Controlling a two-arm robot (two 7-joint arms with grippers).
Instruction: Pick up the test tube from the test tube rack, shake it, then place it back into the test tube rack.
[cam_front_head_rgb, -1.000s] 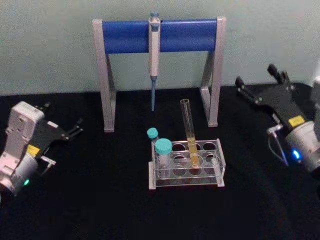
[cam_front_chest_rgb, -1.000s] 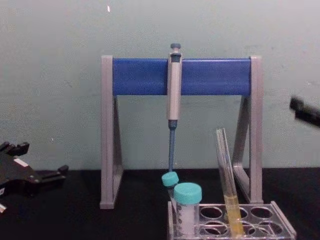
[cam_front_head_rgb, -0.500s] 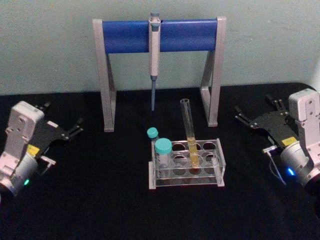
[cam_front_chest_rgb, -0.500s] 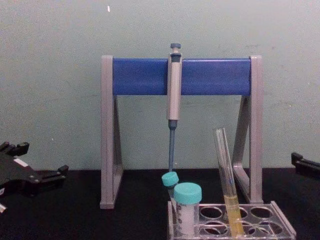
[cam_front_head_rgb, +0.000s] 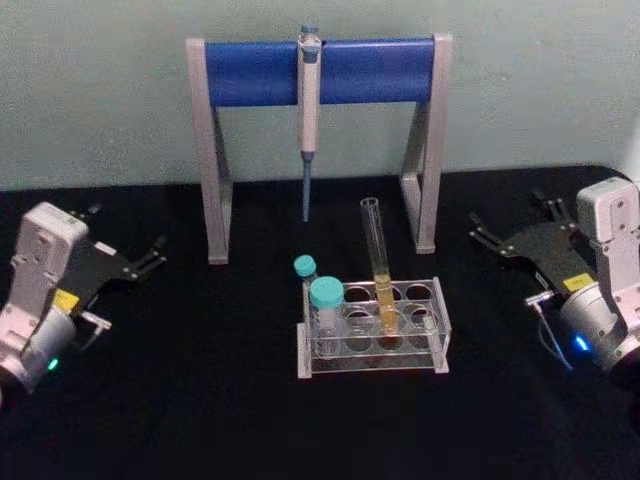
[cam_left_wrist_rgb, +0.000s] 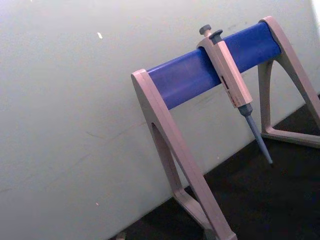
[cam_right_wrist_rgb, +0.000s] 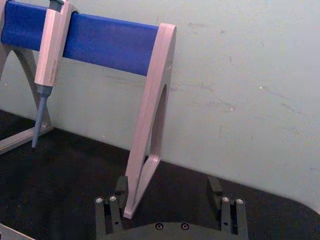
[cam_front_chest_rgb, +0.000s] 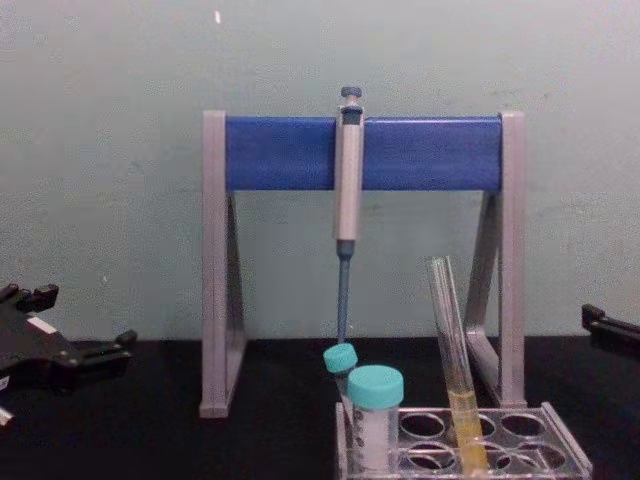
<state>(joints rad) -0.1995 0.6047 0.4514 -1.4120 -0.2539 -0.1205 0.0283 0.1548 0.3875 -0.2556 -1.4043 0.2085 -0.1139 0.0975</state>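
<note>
1. Over on the left, the left gripper (cam_front_head_rgb: 128, 268) hovers over the black table (cam_front_head_rgb: 200, 400), its fingers apart and holding nothing.
2. Next, in the middle, the test tube (cam_front_head_rgb: 378, 262) leans in the test tube rack (cam_front_head_rgb: 372, 328), beside two teal-capped tubes (cam_front_head_rgb: 325, 300).
3. It looks light, thin and slippery (glass, so easy to break); I would pinch it gently on the clear part above the yellow liquid.
4. Farther right, the right gripper (cam_front_head_rgb: 520, 225) sits spread wide and empty.
5. From the chest view, the rack's bottom is cut off.
</note>
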